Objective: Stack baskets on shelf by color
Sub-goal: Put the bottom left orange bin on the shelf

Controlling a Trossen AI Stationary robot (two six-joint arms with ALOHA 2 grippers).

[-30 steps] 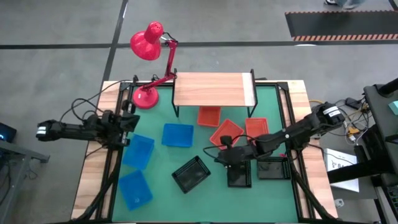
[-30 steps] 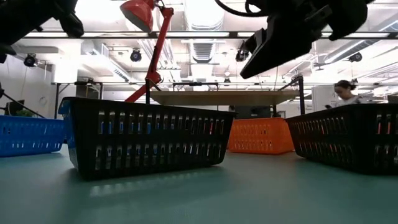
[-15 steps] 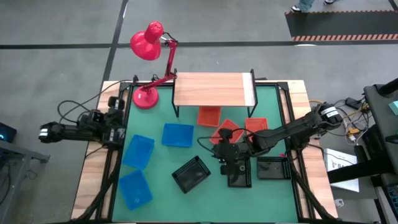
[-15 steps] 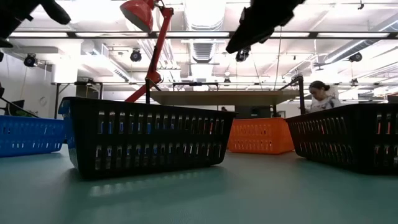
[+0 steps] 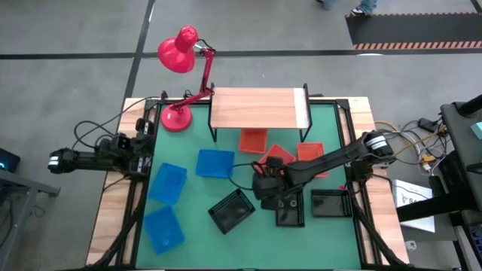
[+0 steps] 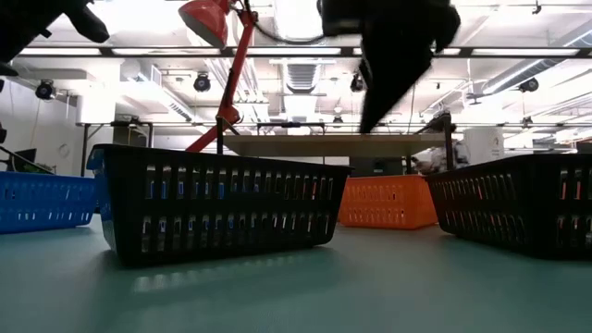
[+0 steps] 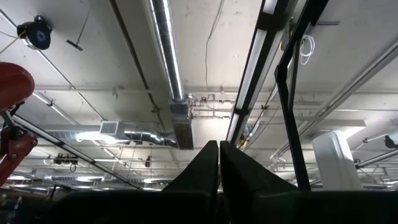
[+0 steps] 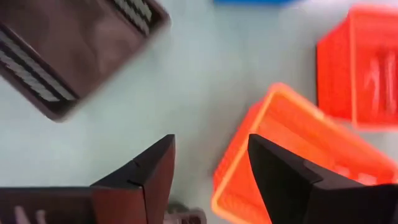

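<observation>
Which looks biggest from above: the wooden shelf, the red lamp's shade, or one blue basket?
In the high view:
1. The shelf, clearly the largest.
2. A blue basket.
3. The red lamp's shade, close to the basket in apparent size. It sits higher, nearer the camera, so that ranking is unsure.

A green-covered tabletop with pale wood borders stands on a grey concrete floor crossed by dark lines. A black floor mat with an orange-striped edge lies beyond the tabletop's far right corner. A red desk lamp with a round base stands at the far left corner. Overhead, a white ceiling carries a silver ventilation duct, long strip lights and black spotlights.
</observation>
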